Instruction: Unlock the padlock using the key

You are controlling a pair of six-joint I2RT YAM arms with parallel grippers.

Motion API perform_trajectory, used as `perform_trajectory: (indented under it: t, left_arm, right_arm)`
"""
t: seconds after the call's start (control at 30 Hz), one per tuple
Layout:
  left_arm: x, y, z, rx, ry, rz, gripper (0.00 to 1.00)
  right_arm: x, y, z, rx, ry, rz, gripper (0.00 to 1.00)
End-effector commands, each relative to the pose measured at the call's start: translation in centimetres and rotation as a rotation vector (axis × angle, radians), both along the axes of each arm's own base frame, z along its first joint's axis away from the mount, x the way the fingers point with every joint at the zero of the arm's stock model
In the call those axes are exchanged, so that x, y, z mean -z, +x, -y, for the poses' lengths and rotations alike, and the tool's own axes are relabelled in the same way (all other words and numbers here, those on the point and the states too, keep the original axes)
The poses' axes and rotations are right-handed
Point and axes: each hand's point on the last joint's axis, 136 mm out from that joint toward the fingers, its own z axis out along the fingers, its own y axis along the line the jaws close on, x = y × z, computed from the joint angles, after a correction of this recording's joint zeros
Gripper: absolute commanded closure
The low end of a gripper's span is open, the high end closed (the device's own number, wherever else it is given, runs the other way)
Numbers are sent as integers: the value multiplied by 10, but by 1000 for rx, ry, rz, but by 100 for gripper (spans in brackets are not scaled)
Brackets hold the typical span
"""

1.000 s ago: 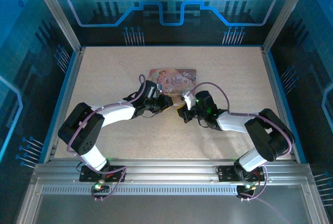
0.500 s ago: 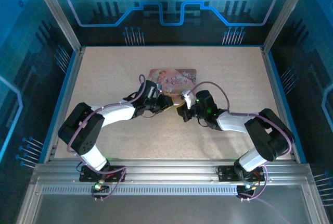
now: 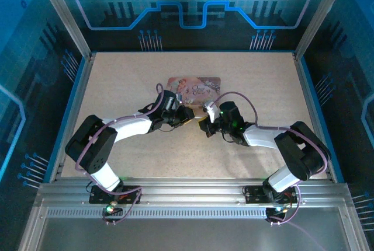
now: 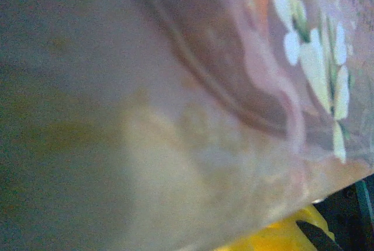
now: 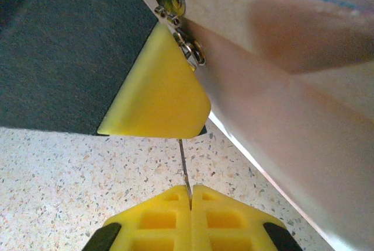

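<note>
The left hand [image 3: 188, 114] is right up against the near edge of the pink box [image 3: 196, 86] on the counter [image 3: 117, 82]; I cannot tell if it is gripping. Just right of it, the right hand [image 5: 190, 194] is clenched on the thin key [image 5: 183, 163], its tip close to the left hand.

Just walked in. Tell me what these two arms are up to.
Both arms meet at the near edge of the pink tin box in the middle of the table. The right gripper is shut on a thin metal key, which points up toward the box's side, close under a yellow finger of the left gripper. A small silvery fitting sits on the box just above. Whether the left gripper grips anything is unclear.
</note>
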Motion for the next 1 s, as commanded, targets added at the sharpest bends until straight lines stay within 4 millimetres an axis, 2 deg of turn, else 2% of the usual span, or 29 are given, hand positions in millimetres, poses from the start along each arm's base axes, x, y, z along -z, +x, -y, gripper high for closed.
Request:
perform_trajectory:
  t: [0.0,0.3,0.97]
  left_arm:
    - [-26,4,6,14,-67,42,91]
    - [-27,4,6,14,-66,44,91]
    - [-23,3,7,18,-66,34,91]
  right_arm:
    - [3,1,2,-2,-17,5,100]
    - [7,5,0,-3,-33,0,100]
    - [-16,10,-6,-5,43,58,100]
